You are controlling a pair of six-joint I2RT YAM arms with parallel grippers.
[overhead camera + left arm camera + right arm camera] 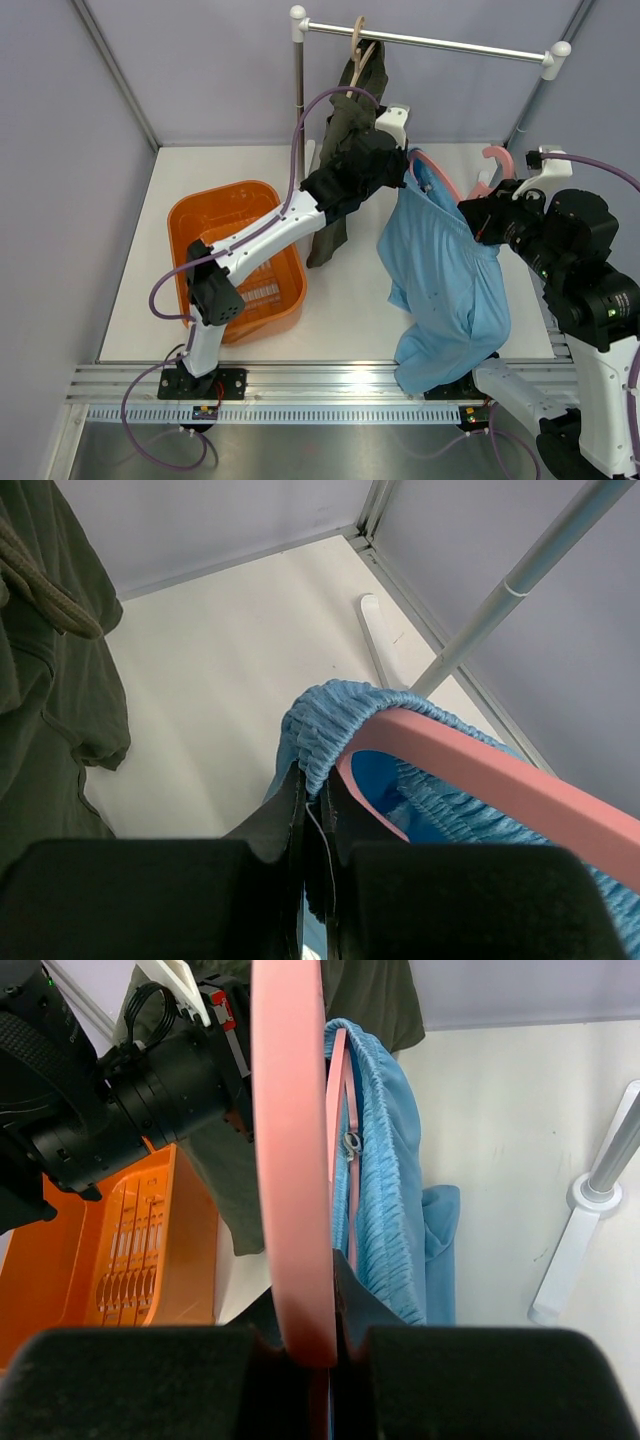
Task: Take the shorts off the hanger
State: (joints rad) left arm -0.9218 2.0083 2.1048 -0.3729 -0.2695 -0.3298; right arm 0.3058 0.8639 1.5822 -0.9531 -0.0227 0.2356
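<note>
The light blue shorts [445, 275] hang from a pink hanger [440, 178] held in mid-air between my arms. My left gripper [402, 165] is shut on the shorts' elastic waistband [322, 730], right beside the hanger's arm [480, 770]. My right gripper [488, 222] is shut on the pink hanger [292, 1160], whose hook [497, 155] sticks up behind it. The blue shorts [385, 1190] hang past the hanger in the right wrist view. The dark olive-green shorts [345, 150] hang on a wooden hanger [360, 45] from the rail; they also show in the left wrist view [50, 680].
An orange basket [240, 255] stands on the table at the left, under my left arm. The clothes rail [430, 42] spans the back on silver posts, one foot [580, 1250] near my right gripper. Grey walls close in the sides.
</note>
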